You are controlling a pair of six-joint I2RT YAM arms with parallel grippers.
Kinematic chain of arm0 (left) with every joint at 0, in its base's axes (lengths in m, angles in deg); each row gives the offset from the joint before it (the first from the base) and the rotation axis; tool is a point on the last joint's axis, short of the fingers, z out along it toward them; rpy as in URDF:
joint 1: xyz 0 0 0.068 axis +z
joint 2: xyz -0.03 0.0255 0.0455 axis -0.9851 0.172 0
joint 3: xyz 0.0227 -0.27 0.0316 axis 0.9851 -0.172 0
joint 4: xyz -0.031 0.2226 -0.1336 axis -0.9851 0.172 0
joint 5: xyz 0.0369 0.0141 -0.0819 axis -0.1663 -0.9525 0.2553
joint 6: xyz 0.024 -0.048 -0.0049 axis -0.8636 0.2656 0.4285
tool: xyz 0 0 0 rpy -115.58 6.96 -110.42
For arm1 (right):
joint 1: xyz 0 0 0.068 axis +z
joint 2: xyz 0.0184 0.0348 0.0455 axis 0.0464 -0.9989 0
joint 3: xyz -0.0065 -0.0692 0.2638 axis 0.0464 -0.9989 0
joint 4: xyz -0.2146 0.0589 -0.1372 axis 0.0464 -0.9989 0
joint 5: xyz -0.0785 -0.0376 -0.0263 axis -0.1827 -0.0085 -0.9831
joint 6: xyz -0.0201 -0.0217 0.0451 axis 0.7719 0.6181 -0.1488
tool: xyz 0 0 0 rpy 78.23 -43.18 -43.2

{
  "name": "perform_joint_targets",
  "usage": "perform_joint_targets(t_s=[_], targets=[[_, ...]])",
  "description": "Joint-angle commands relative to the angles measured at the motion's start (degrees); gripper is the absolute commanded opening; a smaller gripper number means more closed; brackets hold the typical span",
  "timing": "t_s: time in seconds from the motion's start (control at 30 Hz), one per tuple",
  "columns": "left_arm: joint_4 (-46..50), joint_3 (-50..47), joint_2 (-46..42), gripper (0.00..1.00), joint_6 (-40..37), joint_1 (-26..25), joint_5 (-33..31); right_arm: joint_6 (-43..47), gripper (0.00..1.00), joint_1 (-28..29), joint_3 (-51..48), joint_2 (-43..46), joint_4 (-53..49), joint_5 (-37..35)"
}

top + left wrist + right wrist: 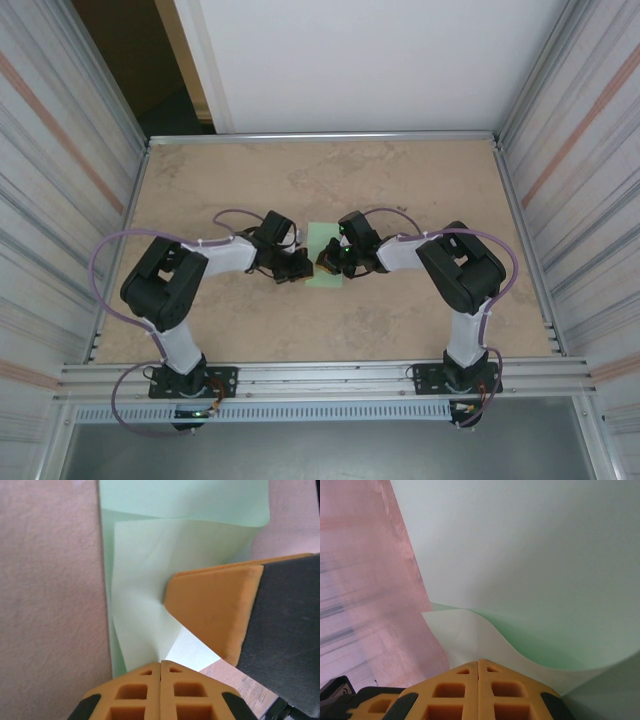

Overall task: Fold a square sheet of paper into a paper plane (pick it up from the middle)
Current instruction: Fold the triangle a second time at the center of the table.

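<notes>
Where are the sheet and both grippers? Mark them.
square sheet of paper (322, 235): top external view, far bare part.
left gripper (160, 663): left wrist view, closed fingertips.
right gripper (478, 662): right wrist view, closed fingertips.

Found sheet of paper (150, 605) thin, matt, softly creased; table (400, 320) mottled, matt; tool pads (215, 610) dull, foam-like.

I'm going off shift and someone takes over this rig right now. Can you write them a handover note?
Left tool: shut, tip at an edge of the square sheet of paper.
Right tool: shut, tip pressing on the sheet, at the middle of the table.
Done: sheet partly folded, layers overlapping, creases showing.
Left to do: remaining folds; no dart shape yet.
Unclear whether either tool pinches paper.
</notes>
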Motion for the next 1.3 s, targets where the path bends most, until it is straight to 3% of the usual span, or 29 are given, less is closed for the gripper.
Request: perform_joint_targets(t_s=[0.0, 0.6, 0.9, 1.27], targets=[[1.04, -0.64, 0.68, 0.0, -0.97, 0.63, -0.54, -0.88, 0.0, 0.1, -1.14, -4.36, -8.37, -4.01], [1.51, -1.27, 2.84, 0.0, -1.42, 1.68, -2.49, -0.06, 0.0, 0.09, -0.82, -3.65, -9.07, -4.4], [2.94, -1.82, 2.94, 0.0, -1.38, 1.71, -2.71, 13.77, 0.01, -2.48, 4.31, 6.51, -16.85, -7.98], [3.02, -1.22, 2.96, 0.0, -1.34, 1.71, -2.23, 18.07, 0.0, -1.6, 8.94, 1.65, -18.52, -2.82]])
